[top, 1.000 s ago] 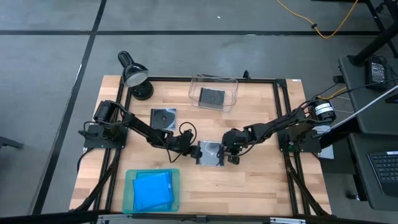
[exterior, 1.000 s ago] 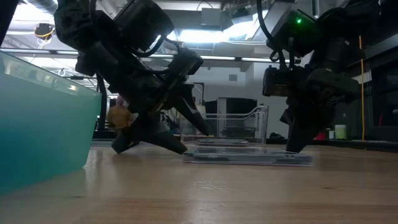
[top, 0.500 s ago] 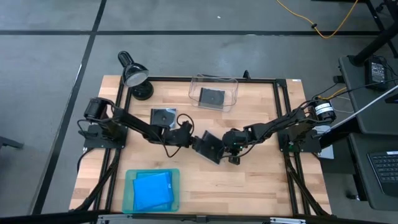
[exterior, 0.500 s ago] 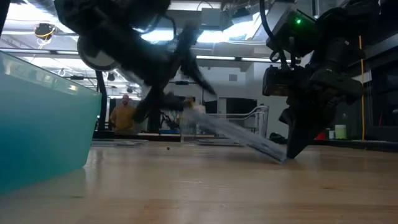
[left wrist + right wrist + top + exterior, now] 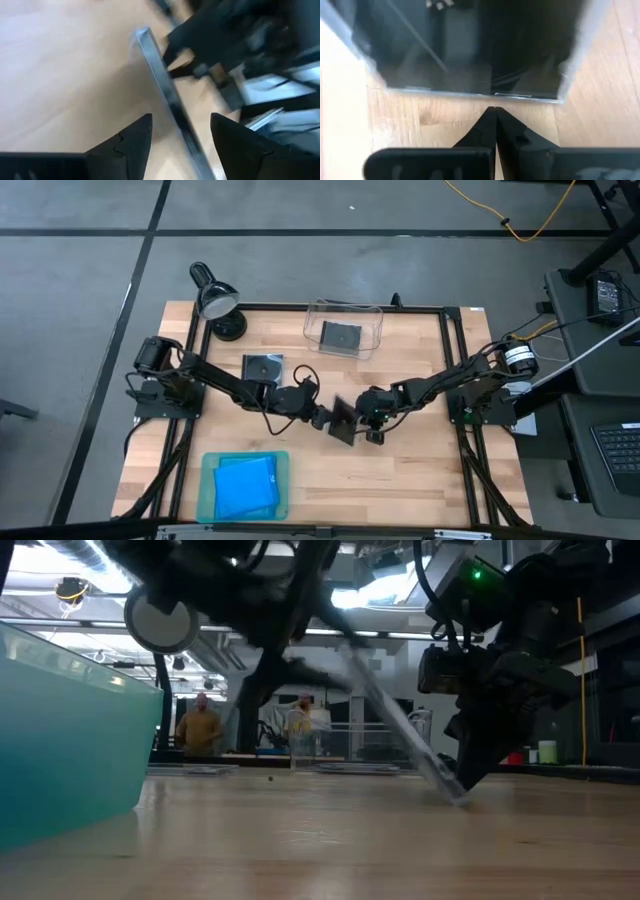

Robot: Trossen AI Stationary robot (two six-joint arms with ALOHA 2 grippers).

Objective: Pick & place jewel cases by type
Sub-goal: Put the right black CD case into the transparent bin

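From above, your left hand [image 5: 322,417] and right hand [image 5: 366,423] meet near the middle of the table [image 5: 420,470], with a grey case [image 5: 343,419] tipped up between them. A second grey case [image 5: 263,367] lies flat on the wood beside the left arm, and a third [image 5: 342,337] sits in the clear bin [image 5: 312,321] at the far edge. The blue cases [image 5: 245,485] lie stacked in the teal tray [image 5: 210,498] at the near left. A lamp [image 5: 214,298] stands at the far left corner.

From table level, you see the tipped case [image 5: 398,730] leaning steeply, its low edge on the wood under the right hand [image 5: 470,765], its high edge up by the left hand [image 5: 300,655]. The tray wall [image 5: 70,740] fills the left side. Two people [image 5: 200,725] stand in the room behind.

On your left wrist, the fingers [image 5: 131,142] stand apart, and the case edge [image 5: 167,97] runs up between them without touching either finger. The right arm is blurred beyond it.

On your right wrist, the fingers [image 5: 487,131] are pressed together, tips just short of the case edge [image 5: 470,93], holding nothing. The dark face of the case fills the picture above.
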